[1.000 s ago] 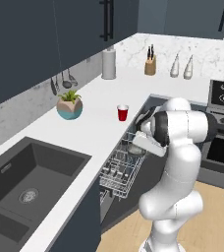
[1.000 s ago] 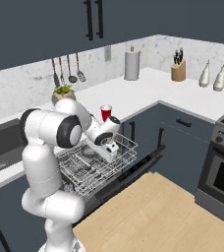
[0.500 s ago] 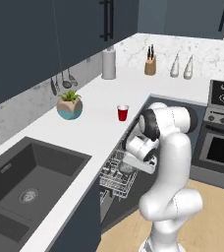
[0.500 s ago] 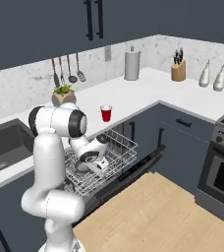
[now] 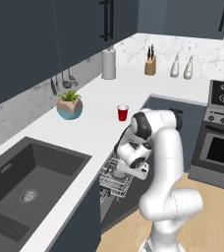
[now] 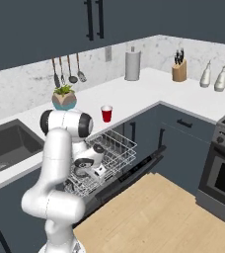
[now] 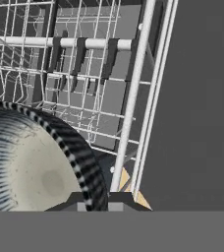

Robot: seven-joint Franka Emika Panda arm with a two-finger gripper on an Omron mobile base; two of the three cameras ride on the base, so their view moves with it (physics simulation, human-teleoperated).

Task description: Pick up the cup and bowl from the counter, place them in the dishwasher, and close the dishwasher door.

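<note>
The arm (image 5: 165, 147) is glossy white with rounded, bulbous segments. Dark bands ring its joints. A white pedestal carries it.

The long white L-shaped counter (image 5: 92, 125) ran under a marble backsplash. On it stood the red cup (image 5: 123, 112) near the front edge, alone above the dishwasher. The teal-and-tan planter (image 5: 69, 105) sat further back toward the wall, well apart from the cup. A white paper-towel roll (image 5: 108, 64) stood upright against the backsplash near the corner. Along the far run stood a knife block (image 5: 150, 65) and two pale bottles (image 5: 181, 67) side by side. A dark sink (image 5: 23, 182) was set into the counter's near end.
</note>
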